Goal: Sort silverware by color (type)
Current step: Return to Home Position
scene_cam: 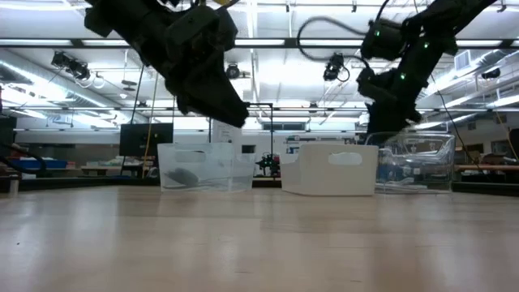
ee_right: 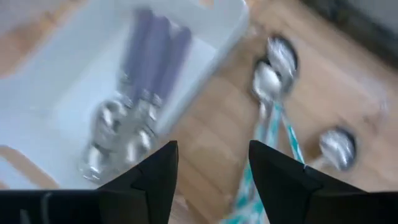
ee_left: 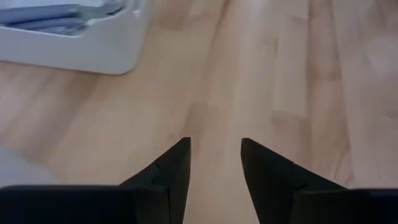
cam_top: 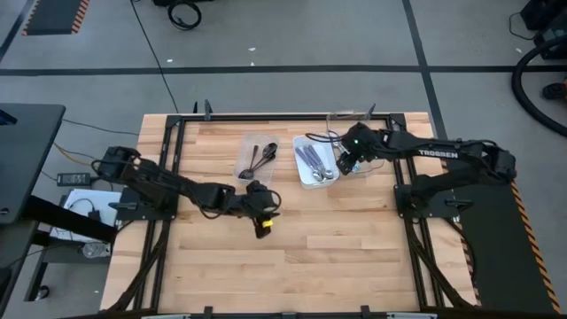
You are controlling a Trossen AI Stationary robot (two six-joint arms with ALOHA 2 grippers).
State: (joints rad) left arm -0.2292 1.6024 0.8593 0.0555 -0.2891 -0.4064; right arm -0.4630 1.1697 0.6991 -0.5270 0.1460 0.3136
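- The right pincer point(ee_right: 212, 171) hangs over the seam between the white bin point(cam_top: 301, 175) and the right clear bin point(scene_cam: 413, 162), fingers apart and holding nothing.
- My judgement: raise it straight up first, so that the fingers clear both bin walls, and only then fold the arm back toward its own side of the desk point(cam_top: 354, 257). A sideways pull at this height could catch a rim and shove a bin.
- The left pincer point(ee_left: 214, 163) is also spread and empty, above bare wood near the desk's middle, with a corner of the white bin just ahead of it.
- It has the easier path: draw back along its own arm's line, keeping height and away from the left clear bin point(scene_cam: 207, 166).
- Keeping both pincers spread on the way home looks sensible, since neither carries anything.
- Dark spoons point(cam_top: 257, 159) lie bunched in the left clear bin, bowls at both ends.
- Violet spoons point(ee_right: 152, 43) lie side by side in the white bin, with pale purple handles and shiny bowls.
- Blue spoons point(ee_right: 273, 134) lie in the right clear bin, with thin blue-green handles and bright bowls fanned apart.
- I see no spoon loose on the desk, so the sorting looks complete.
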